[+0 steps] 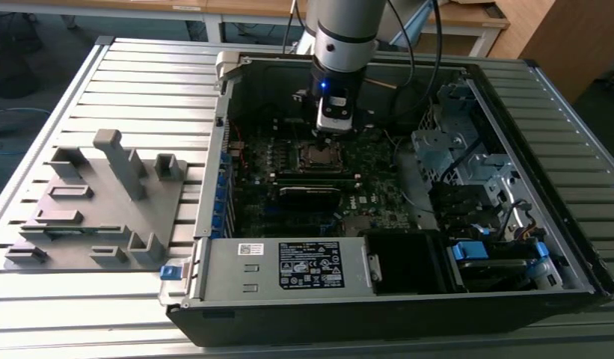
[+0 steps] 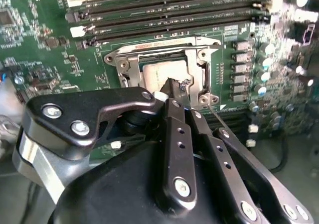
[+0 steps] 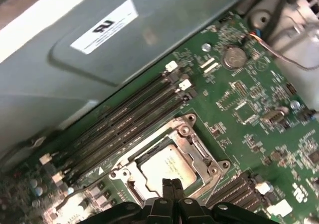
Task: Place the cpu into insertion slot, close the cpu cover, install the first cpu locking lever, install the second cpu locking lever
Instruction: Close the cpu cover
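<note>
The cpu point(image 3: 167, 167) point(image 2: 158, 73) lies flat in the insertion slot point(image 1: 321, 155), its dull silver top showing through the cut-out of the cpu cover point(image 3: 193, 145) point(image 2: 124, 64). The cover's metal frame lies down around the chip. My gripper point(image 1: 332, 129) hangs straight over the socket inside the open computer case. In both wrist views its black fingertips point(image 3: 172, 185) point(image 2: 174, 88) are pressed together just above one edge of the chip. I see nothing between them. Whether they touch the cover I cannot tell.
Long black memory slots point(image 3: 124, 124) point(image 2: 164, 15) run beside the socket. A coin battery point(image 3: 234, 57) sits farther off on the board. The power supply point(image 1: 286, 265), a drive cage point(image 1: 456, 149) and the case walls hem the board in. A grey fixture point(image 1: 97, 202) stands at the exterior view's left.
</note>
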